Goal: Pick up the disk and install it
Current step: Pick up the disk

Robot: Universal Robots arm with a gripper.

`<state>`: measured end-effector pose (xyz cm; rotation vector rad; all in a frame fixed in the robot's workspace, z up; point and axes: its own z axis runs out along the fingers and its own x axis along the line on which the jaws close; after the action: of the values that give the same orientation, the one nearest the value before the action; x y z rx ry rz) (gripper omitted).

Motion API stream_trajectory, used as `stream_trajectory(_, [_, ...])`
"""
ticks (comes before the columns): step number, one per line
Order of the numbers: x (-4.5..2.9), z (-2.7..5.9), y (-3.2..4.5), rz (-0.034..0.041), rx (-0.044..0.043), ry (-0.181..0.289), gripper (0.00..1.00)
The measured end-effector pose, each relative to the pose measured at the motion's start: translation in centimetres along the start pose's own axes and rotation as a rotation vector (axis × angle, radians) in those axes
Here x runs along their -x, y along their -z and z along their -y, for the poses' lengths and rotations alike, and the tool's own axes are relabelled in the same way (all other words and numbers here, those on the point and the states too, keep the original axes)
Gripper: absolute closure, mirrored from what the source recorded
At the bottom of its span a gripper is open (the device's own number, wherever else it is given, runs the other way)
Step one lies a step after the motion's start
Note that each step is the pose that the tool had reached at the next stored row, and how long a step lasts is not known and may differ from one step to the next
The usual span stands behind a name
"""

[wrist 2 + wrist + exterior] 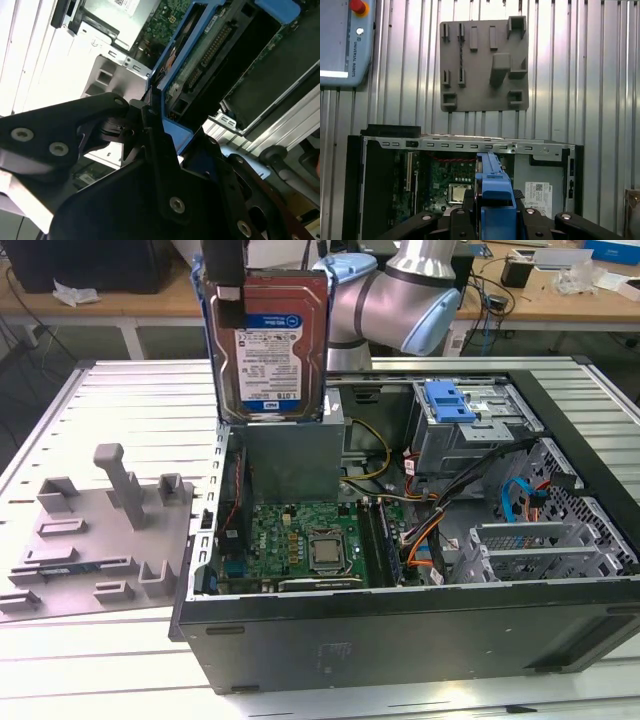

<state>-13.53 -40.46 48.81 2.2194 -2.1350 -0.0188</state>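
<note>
Above the far corner of the open computer case [400, 640], on the exterior view's left, the disk [268, 345] hangs clear of the surface [120, 400]. It stands on edge with its label facing the exterior camera.

Task status:
- Pick-up is complete. The disk touches neither the surface nor the case.
- Installation is not done. The disk sits in no bay. It is over the grey power supply [290, 460], well apart from the drive cage [480, 440] with its blue bracket [450, 400] at the far side on the exterior view's right.

Hand status: the hand [230, 295] grips the upper end of the disk, clamped narrow across its thickness. In the first wrist view, the black fingers [470, 207] press both sides of the blue carrier frame [494, 192]. The motherboard [445, 180] lies below.
</note>
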Motion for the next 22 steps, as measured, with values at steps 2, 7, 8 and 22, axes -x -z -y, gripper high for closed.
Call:
stream_trajectory(2, [-0.47, 0.47, 0.04, -0.0001, 0.0008, 0.000, 0.63])
stream_trajectory(7, [-1.58, 1.68, 0.10, -0.0002, 0.0029, 0.000, 0.63])
stream_trajectory(8, [-1.75, 1.86, 0.11, -0.0002, 0.0032, 0.000, 0.63])
stream_trajectory(22, [-5.20, 5.19, 0.17, 0.0002, 0.0096, 0.000, 0.63])
